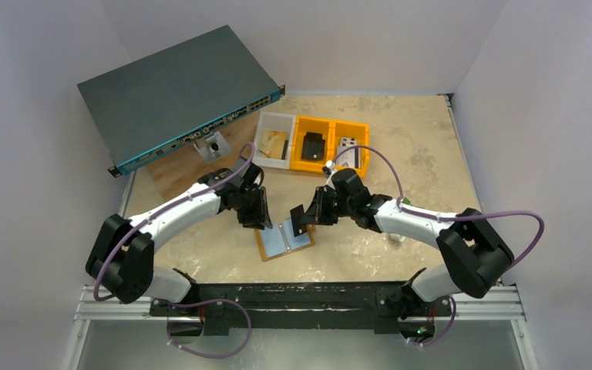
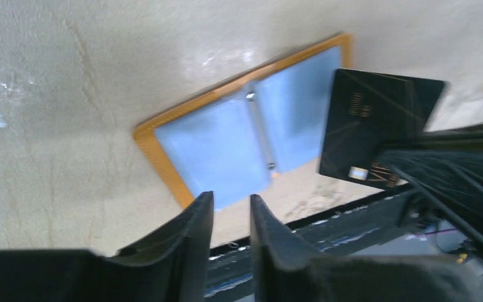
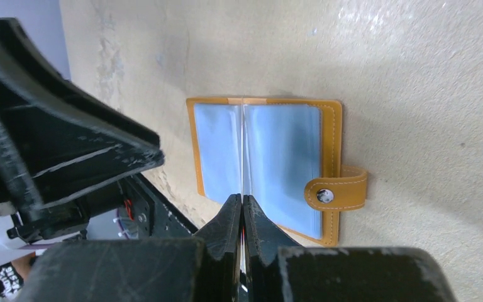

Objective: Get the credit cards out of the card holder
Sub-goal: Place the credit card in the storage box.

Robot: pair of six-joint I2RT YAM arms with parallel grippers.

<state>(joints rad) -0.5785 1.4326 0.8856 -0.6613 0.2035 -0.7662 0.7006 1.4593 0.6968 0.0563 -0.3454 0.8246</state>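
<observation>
The card holder (image 1: 285,240) lies open and flat on the table, tan-orange rim, pale blue-grey sleeves up, snap tab on one side (image 3: 343,189). It also shows in the left wrist view (image 2: 226,145) and the right wrist view (image 3: 283,157). My right gripper (image 1: 306,218) is shut on a black credit card (image 1: 298,220), held upright just above the holder; the card's face shows in the left wrist view (image 2: 377,129) and only its thin edge in the right wrist view (image 3: 243,151). My left gripper (image 1: 256,220) hangs by the holder's left edge, its jaws (image 2: 231,204) narrowly apart and empty.
A dark network switch (image 1: 177,92) stands tilted at the back left over a wooden board (image 1: 173,177). A white bin (image 1: 275,139) and two orange bins (image 1: 330,145) with small parts sit behind the grippers. The metal base rail (image 1: 301,297) runs along the near edge.
</observation>
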